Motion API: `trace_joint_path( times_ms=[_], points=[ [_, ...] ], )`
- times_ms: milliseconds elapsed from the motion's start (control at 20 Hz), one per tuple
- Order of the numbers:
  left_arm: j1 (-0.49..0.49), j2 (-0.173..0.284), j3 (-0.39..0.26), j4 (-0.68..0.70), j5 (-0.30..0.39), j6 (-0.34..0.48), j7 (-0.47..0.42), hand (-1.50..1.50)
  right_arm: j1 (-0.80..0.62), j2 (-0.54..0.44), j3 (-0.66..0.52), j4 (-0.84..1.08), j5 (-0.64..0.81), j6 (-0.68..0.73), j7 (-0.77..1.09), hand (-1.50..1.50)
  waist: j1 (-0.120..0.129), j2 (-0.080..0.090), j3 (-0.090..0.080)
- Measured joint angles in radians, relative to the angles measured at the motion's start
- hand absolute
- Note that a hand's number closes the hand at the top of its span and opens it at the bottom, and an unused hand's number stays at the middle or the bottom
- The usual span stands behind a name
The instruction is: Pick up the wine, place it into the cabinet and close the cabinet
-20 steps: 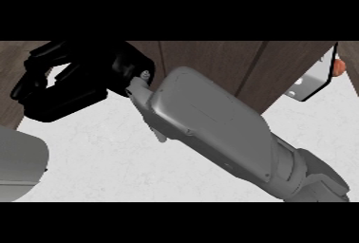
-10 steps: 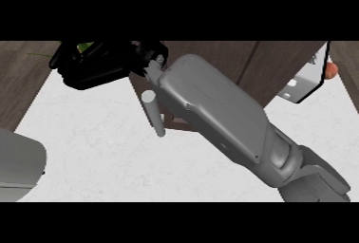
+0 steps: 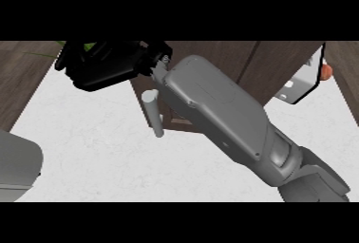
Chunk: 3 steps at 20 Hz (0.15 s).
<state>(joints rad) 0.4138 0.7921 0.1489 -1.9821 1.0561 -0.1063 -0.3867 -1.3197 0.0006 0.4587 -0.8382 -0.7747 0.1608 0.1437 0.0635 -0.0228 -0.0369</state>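
Observation:
My right forearm [image 3: 224, 118] reaches up and to the left across the view. Its black hand [image 3: 105, 66] is at the top left, fingers curled but empty; only a green sliver of a plant behind it shows above the fingers, and the rest is hidden. The hand hangs in front of the dark wooden cabinet [image 3: 231, 57], just left of its door edge. A grey bar handle [image 3: 154, 113] stands on the cabinet front below the wrist. Of my left arm, only a grey piece of forearm [image 3: 15, 166] shows at the lower left edge.
The white speckled counter top [image 3: 105, 156] fills the lower half. A brown wooden panel [image 3: 21, 85] runs along the left. At the upper right, a white and black object [image 3: 303, 83] with an orange part [image 3: 326, 71] leans by the cabinet.
My right hand has moved to the right and further up the view, over to the cabinet. The green of a plant behind it now shows above its fingers. The cabinet handle has come out from behind the arm.

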Motion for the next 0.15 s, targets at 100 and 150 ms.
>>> trace_joint_path(
  times_ms=[100,150],
  points=[
    [-0.005,-0.003,-0.014,-0.012,0.006,0.003,0.010,-1.50,0.000,0.000,0.003,0.002,-0.004,0.006,-0.016,1.50,-0.003,0.000,-0.002],
    [-0.008,-0.005,-0.022,-0.018,0.007,0.004,0.014,-1.50,0.000,0.000,0.004,0.003,-0.008,0.009,-0.020,1.50,-0.004,0.001,-0.003]
  ],
)
